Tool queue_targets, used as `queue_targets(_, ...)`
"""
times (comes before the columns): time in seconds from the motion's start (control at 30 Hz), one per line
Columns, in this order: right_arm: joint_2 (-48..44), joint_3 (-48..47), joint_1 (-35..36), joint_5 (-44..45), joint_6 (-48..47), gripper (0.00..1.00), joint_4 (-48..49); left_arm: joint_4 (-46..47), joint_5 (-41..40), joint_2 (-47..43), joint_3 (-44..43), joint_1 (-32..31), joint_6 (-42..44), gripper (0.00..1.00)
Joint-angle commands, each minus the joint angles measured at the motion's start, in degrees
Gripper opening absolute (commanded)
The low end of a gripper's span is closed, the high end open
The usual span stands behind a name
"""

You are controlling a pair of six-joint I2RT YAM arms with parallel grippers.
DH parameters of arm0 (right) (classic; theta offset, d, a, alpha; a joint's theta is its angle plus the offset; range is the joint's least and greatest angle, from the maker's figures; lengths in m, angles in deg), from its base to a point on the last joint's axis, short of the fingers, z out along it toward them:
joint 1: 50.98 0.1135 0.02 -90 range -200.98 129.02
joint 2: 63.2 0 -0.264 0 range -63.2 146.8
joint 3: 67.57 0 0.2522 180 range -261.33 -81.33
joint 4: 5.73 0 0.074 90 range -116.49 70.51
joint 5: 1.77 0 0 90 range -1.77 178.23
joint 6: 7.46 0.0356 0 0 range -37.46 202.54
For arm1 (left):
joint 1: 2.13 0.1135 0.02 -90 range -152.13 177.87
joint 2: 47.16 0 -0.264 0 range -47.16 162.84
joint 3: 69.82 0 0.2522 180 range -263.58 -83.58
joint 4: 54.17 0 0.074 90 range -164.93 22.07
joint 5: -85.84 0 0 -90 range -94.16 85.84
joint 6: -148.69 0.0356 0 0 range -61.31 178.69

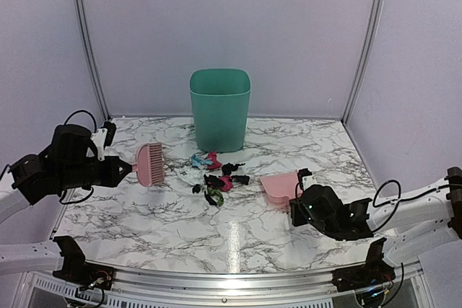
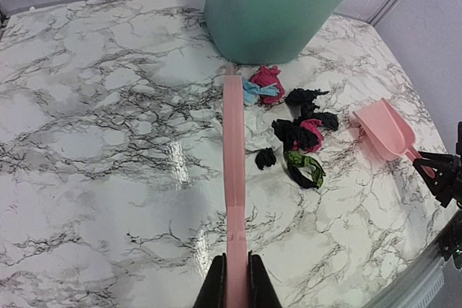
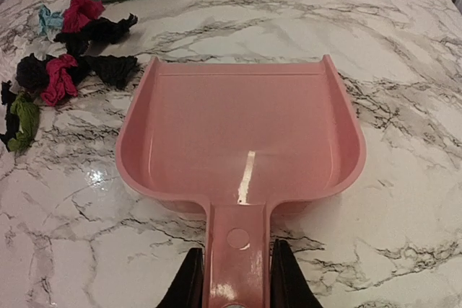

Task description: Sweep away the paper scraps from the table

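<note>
The paper scraps (image 1: 216, 174), black, magenta, green and light blue, lie in a loose cluster on the marble table (image 1: 144, 214), in front of the bin. They also show in the left wrist view (image 2: 299, 138) and the right wrist view (image 3: 61, 70). My left gripper (image 2: 237, 283) is shut on the pink brush (image 1: 150, 164), held left of the scraps. My right gripper (image 3: 232, 290) is shut on the handle of the pink dustpan (image 3: 242, 135), which is empty and sits right of the scraps (image 1: 280, 187), mouth toward the back.
A green bin (image 1: 220, 110) stands upright at the back middle, just behind the scraps. Purple walls close the back and sides. The metal front edge (image 1: 231, 279) runs along the near side.
</note>
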Motion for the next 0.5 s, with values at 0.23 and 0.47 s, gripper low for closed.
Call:
queue_targets(0.23, -9.81, -9.4, 0.14, -8.85, -2.34, 0.0, -18.2, 12.61, 4.62, 20.68, -10.29, -7.42, -9.51, 0.0)
queue_targets(0.47, -10.73, -13.14, 0.38, -17.47, -5.98, 0.0, -28.16, 13.93, 0.51, 34.59, -18.11, -10.48, -8.2, 0.0)
